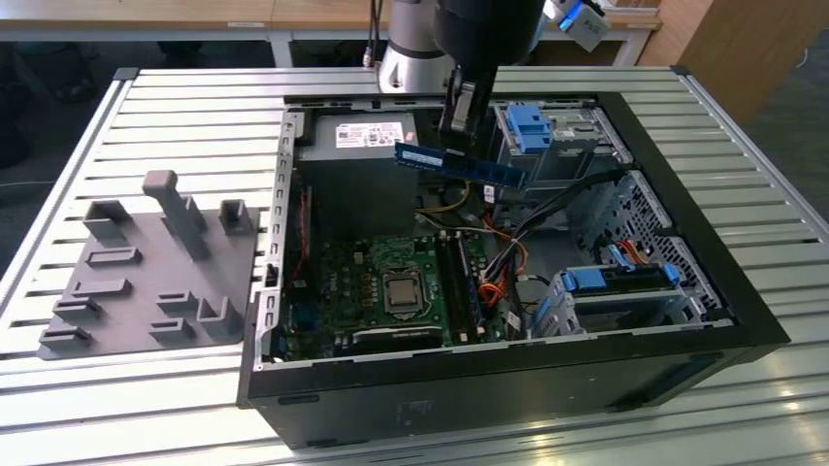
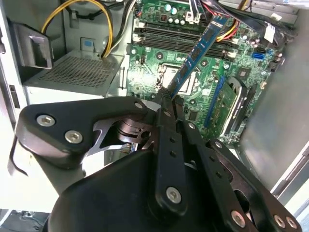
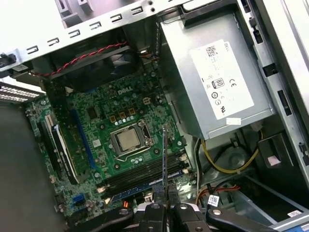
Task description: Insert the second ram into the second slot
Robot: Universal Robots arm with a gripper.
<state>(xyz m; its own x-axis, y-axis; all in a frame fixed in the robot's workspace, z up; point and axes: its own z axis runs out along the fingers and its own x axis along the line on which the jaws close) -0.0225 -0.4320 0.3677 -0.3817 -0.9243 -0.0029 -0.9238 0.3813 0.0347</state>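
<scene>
My gripper (image 1: 456, 131) hangs over the open computer case (image 1: 518, 383), shut on the second ram (image 1: 486, 169). The stick is thin, blue and level, held by its upper edge above the power supply's edge and the drive bay. In the second wrist view the ram (image 2: 200, 50) runs out from the gripper (image 2: 167, 96) over the green motherboard. The first wrist view catches the ram (image 3: 164, 154) edge-on above the gripper (image 3: 165, 209). The black memory slots (image 1: 460, 286) (image 2: 178, 38) (image 3: 145, 181) lie well below the stick, and it is clear of them.
A grey power supply (image 1: 363, 136) (image 3: 217, 82) fills the case's far corner. Blue drive caddies (image 1: 529, 126) (image 1: 622, 280) sit on the exterior view's right, with loose cables (image 1: 512, 243) between them. The processor socket (image 1: 402, 289) (image 3: 128, 140) lies beside the slots. A grey fixture plate (image 1: 143, 262) rests outside the case.
</scene>
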